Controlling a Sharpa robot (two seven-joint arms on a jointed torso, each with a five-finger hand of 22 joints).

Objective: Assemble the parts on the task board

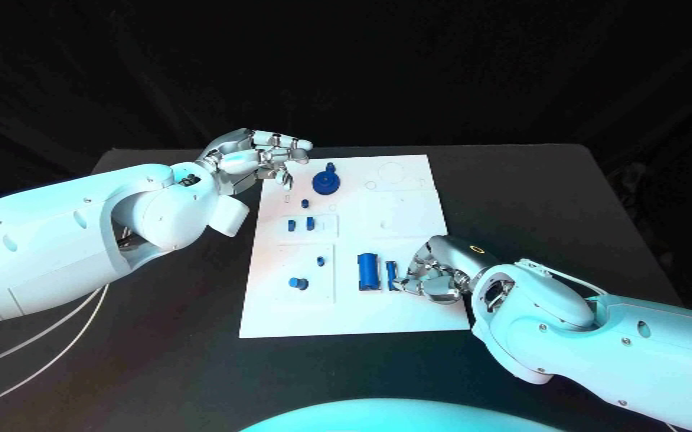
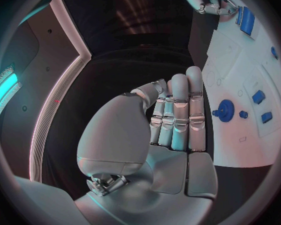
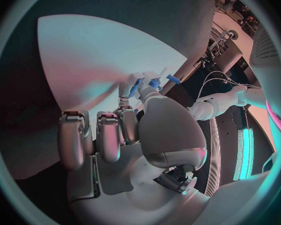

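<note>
Lying on a black table (image 1: 562,192), white task board (image 1: 397,222), left hand (image 1: 260,160) empty, fingers apart, right hand (image 1: 437,274) grip unclear

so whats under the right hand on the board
The right hand rests on the near right part of the white task board, its fingers touching a narrow blue part beside a larger blue part. The palm hides whatever lies directly beneath it.

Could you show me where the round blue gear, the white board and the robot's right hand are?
Round blue gear-like part (image 1: 326,184): head view, on its disc face.
White flat task board (image 1: 411,317): head view, on a bare patch near its front edge.
Silver right hand (image 1: 437,274): head view, on the back of the hand.
</note>
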